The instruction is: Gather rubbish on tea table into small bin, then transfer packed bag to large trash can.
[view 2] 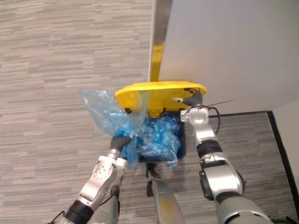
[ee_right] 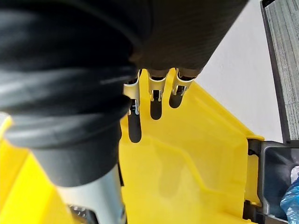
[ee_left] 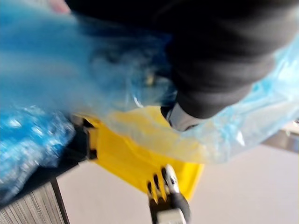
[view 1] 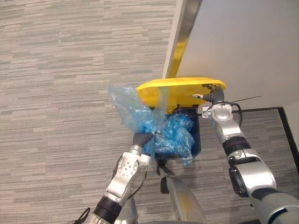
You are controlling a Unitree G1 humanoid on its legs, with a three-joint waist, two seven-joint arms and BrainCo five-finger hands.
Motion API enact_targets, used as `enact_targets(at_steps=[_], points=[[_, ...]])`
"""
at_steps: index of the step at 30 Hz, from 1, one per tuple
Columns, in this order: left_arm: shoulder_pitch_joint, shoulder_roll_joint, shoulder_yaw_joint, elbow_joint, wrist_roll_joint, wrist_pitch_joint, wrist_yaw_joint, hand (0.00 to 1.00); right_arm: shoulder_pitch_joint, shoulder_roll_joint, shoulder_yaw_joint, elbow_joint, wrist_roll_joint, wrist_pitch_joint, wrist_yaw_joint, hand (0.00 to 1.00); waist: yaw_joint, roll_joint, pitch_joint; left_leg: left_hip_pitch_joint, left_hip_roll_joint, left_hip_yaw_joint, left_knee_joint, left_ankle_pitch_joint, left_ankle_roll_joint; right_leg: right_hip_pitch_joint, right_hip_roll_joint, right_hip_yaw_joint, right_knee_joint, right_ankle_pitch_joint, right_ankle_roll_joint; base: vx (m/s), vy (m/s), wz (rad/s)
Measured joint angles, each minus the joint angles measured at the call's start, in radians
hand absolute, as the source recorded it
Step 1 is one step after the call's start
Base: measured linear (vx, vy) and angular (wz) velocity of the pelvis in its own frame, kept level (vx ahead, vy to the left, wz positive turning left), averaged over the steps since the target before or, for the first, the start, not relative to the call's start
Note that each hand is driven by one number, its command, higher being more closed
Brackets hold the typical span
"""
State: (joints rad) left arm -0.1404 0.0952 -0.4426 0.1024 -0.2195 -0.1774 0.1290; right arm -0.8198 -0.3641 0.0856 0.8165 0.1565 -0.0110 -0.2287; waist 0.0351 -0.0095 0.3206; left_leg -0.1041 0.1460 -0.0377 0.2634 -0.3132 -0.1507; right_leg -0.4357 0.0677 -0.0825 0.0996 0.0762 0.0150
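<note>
A dark large trash can (view 1: 198,140) with a blue liner (view 1: 176,134) stands against the wall, its yellow lid (view 1: 177,88) tipped up. My right hand (view 1: 212,96) is open, and its straight fingers (ee_right: 155,100) press on the lid (ee_right: 187,163) and keep it raised. My left hand (view 1: 141,139) is shut on a blue plastic bag (view 1: 125,106) at the can's near left rim. The bag billows up and to the left of the opening. In the left wrist view the bag (ee_left: 56,70) drapes round my hand, with the yellow lid (ee_left: 126,158) behind it.
A white wall (view 1: 247,42) with a metal edge strip (view 1: 184,32) rises behind the can. Grey striped carpet (view 1: 60,70) spreads to the left. A black border line (view 1: 289,135) runs along the floor at the right.
</note>
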Motion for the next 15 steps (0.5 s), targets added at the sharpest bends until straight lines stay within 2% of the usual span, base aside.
enact_targets(at_steps=[4, 9, 15], points=[[-0.088, -0.003, -0.043, 0.0, 0.002, 0.0, 0.005, 1.0, -0.005, 0.0, 0.018, -0.012, 0.0, 0.0, 0.002, 0.0, -0.008, 0.0, 0.0, -0.002, -0.001, 0.003, 0.002, 0.0, 0.0, -0.004, 0.0, 0.005, 0.0, 0.002, 0.0, 0.02, 0.013, -0.03], [-0.169, -0.011, -0.044, 0.056, 0.024, 0.001, 0.026, 1.0, -0.041, 0.0, 0.035, -0.02, 0.0, 0.002, 0.001, 0.0, -0.024, 0.002, 0.004, -0.027, -0.002, 0.013, 0.011, -0.001, -0.001, -0.027, -0.002, 0.014, -0.001, 0.008, 0.003, 0.02, 0.012, -0.04], [-0.262, -0.014, 0.021, 0.22, 0.052, 0.037, 0.049, 1.0, -0.089, -0.002, 0.04, -0.063, -0.001, 0.004, -0.01, 0.0, -0.043, 0.005, 0.045, -0.072, -0.001, 0.016, 0.044, -0.012, -0.002, -0.057, -0.001, 0.017, -0.004, 0.021, 0.001, 0.01, 0.008, -0.03]])
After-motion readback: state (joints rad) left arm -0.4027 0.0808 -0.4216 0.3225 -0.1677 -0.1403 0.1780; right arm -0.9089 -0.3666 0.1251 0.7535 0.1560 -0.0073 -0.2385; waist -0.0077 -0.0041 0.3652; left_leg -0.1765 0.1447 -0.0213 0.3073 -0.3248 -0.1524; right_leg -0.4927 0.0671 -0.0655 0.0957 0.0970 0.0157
